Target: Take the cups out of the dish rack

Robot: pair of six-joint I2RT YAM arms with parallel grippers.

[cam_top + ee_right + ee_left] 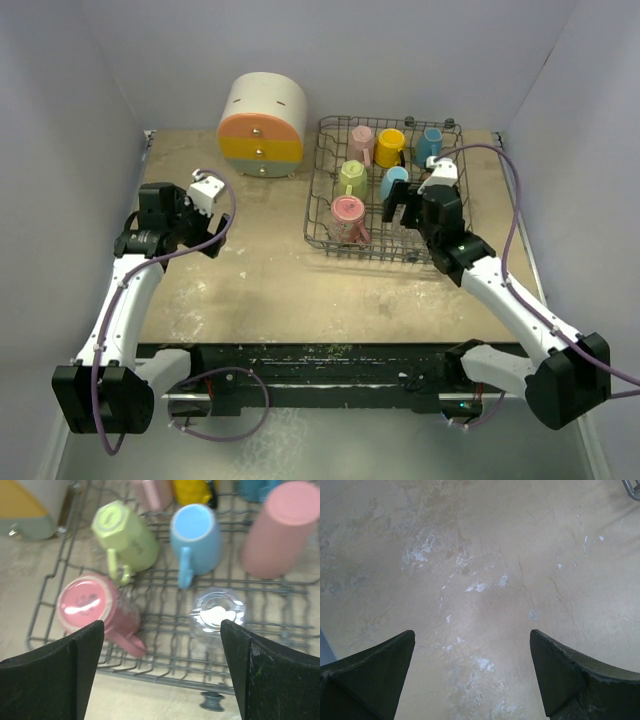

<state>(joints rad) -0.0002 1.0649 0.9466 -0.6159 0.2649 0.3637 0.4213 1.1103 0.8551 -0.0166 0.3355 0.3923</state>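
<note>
The dark grey wire dish rack [314,200] stands at the back right. It holds upside-down cups: pink [361,140], yellow [389,147], blue [430,143], pale green [352,177], light blue [394,182] and pink patterned [348,218]. My right gripper [403,212] is open and empty above the rack's front. In the right wrist view it [161,630] hangs between the pink patterned mug [95,607] and a clear glass [218,615]; a salmon tumbler [282,530] stands behind. My left gripper [208,238] is open and empty over bare table [472,635].
A round cream cabinet [262,125] with coloured drawers stands left of the rack at the back. Grey walls close the table at the back and both sides. The rack's corner [632,487] just shows in the left wrist view.
</note>
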